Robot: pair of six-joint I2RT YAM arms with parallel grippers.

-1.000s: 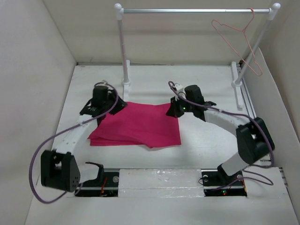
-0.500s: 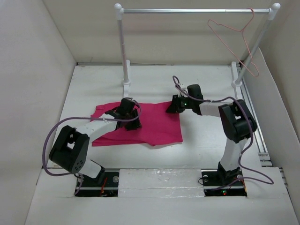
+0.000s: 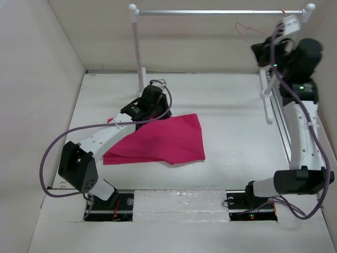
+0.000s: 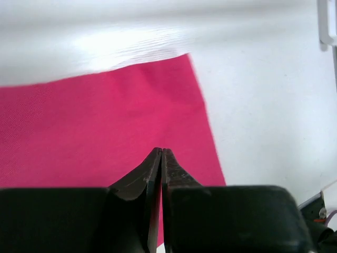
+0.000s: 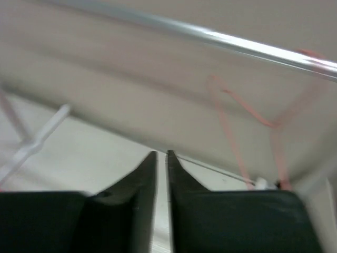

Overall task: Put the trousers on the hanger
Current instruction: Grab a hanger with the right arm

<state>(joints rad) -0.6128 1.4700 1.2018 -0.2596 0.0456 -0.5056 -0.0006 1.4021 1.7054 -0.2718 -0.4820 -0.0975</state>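
The magenta trousers [image 3: 163, 139] lie folded flat on the white table; in the left wrist view they [image 4: 100, 116] fill the left and middle. My left gripper [image 3: 158, 112] hovers over their far edge, jaws shut and empty [image 4: 161, 152]. The pale pink wire hanger [image 3: 244, 29] hangs by its hook from the right end of the silver rail [image 3: 210, 11]. My right gripper [image 3: 258, 52] is raised high, just in front of the hanger, with its jaws together and nothing between them [image 5: 161, 154]. In the right wrist view the hanger [image 5: 230, 129] is blurred, ahead and to the right, under the rail [image 5: 210, 36].
The rail's white posts stand at the back left [image 3: 139, 58] and back right [image 3: 274, 74], each on a foot. Beige walls close in the left, back and right. A white rail base [image 4: 327, 23] shows at the top right of the left wrist view.
My right arm has left the trousers' far right corner and swung up to the hanger. My left gripper has moved from the cloth's middle towards its far edge. The trousers lie flat.
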